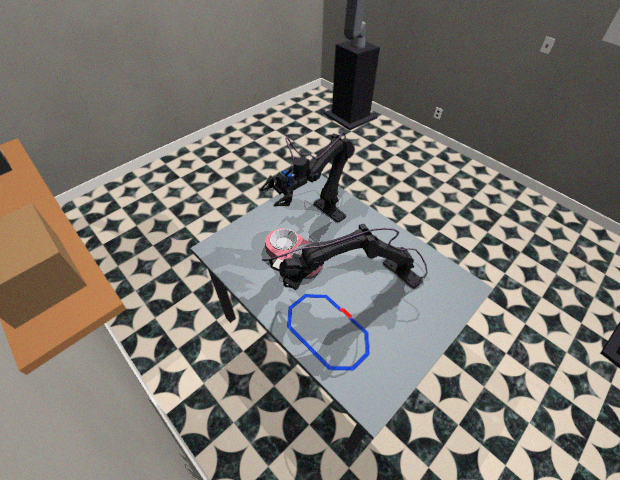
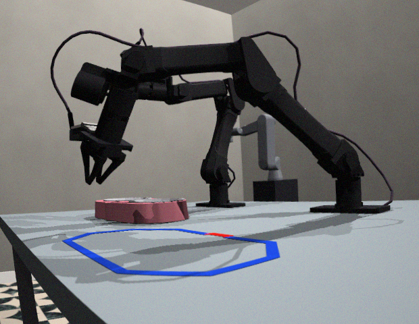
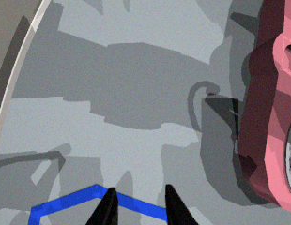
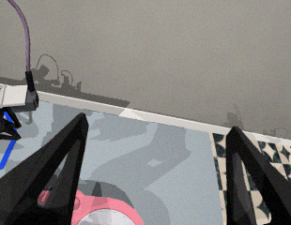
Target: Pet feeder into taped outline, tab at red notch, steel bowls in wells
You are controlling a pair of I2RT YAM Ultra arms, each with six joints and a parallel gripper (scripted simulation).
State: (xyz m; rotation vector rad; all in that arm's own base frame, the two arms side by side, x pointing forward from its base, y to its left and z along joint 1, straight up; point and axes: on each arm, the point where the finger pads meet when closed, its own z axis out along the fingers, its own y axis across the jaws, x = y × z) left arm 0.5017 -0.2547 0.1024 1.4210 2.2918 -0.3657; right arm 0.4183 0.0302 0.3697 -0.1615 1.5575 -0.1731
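The pink pet feeder (image 1: 285, 251) lies on the grey table beyond the blue taped outline (image 1: 328, 330), fully outside it. One steel bowl (image 1: 283, 240) shows in its far well; the other well is hidden under my left arm. The outline's red notch (image 1: 345, 311) is on its side towards the arm bases. My left gripper (image 2: 98, 177) hangs above the table beside the feeder, fingers partly open and empty; its wrist view shows the fingers, the feeder (image 3: 271, 100) and the outline (image 3: 89, 202). My right gripper (image 1: 276, 191) (image 4: 159, 125) is wide open and high, past the feeder.
A grey robot on a black pedestal (image 1: 354, 77) stands on the floor behind the table. An orange shelf with a box (image 1: 31, 258) is off to the side. The table's edge runs close to the outline (image 2: 171, 251).
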